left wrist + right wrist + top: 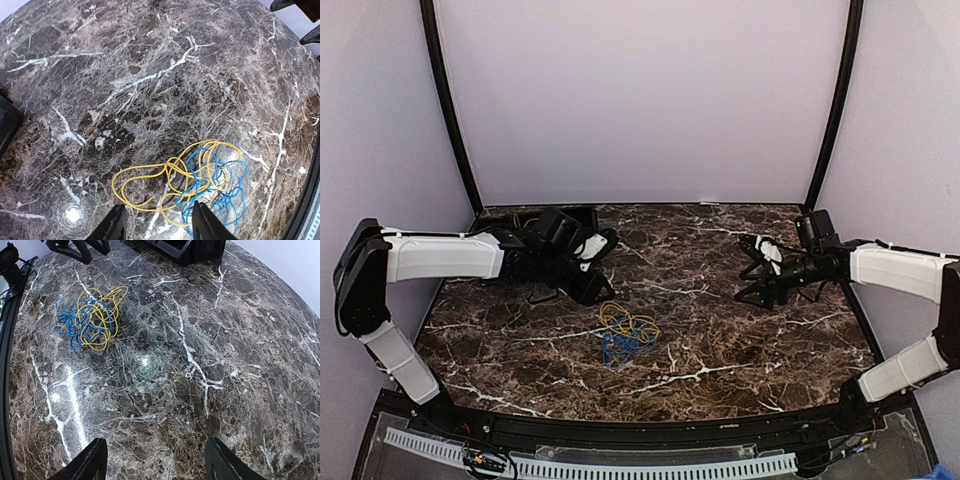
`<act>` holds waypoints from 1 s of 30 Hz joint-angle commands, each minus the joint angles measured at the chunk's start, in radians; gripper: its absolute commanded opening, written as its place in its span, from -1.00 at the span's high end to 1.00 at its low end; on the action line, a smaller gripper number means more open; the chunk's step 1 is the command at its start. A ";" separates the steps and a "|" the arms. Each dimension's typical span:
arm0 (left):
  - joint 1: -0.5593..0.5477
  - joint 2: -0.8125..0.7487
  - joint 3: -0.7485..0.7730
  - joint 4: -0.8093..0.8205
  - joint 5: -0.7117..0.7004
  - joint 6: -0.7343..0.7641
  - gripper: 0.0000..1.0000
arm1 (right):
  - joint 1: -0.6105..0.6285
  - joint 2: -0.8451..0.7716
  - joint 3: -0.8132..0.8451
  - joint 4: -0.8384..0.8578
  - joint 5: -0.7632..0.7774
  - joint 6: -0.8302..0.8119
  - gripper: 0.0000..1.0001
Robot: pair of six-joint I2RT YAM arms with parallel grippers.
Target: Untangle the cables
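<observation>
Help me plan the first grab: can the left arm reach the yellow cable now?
Probably yes: the left gripper hangs open near the yellow cable, nothing between them, though the blue cable tangles through it.

We see a tabletop [740, 350] with a polished stone look: a dark brown marble pattern veined in white, smooth and glossy enough to throw back bright spots of light. The yellow cable [100, 320] and the blue cable [65, 322] have thin, smooth, plastic-looking sheaths with a slight sheen. We read the left claw [159, 222] and the right claw [160, 462] as hard black plastic, matt rather than shiny. The left arm [440, 257] and the right arm [895, 270] wear smooth white plastic shells with a soft satin finish, black at the joints. The back wall [640, 100] is plain, pale and matt.
</observation>
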 commanded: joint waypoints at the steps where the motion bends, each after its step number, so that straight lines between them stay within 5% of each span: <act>1: -0.014 0.104 0.036 -0.002 -0.019 -0.048 0.09 | 0.039 0.011 0.025 0.012 -0.001 0.001 -0.34; 6: -0.014 0.112 0.036 0.028 -0.023 -0.084 0.11 | 0.154 0.096 0.123 0.045 -0.015 0.104 -0.25; 14: -0.015 0.074 -0.029 0.041 -0.120 -0.162 0.12 | 0.368 0.486 0.457 -0.095 0.044 0.095 -0.15; 25: -0.015 -0.123 -0.183 0.110 -0.159 -0.221 0.06 | 0.466 0.714 0.614 -0.153 0.040 0.086 -0.13; 30: -0.014 -0.164 -0.207 0.181 -0.133 -0.221 0.06 | 0.476 0.732 0.635 -0.151 0.030 0.099 0.32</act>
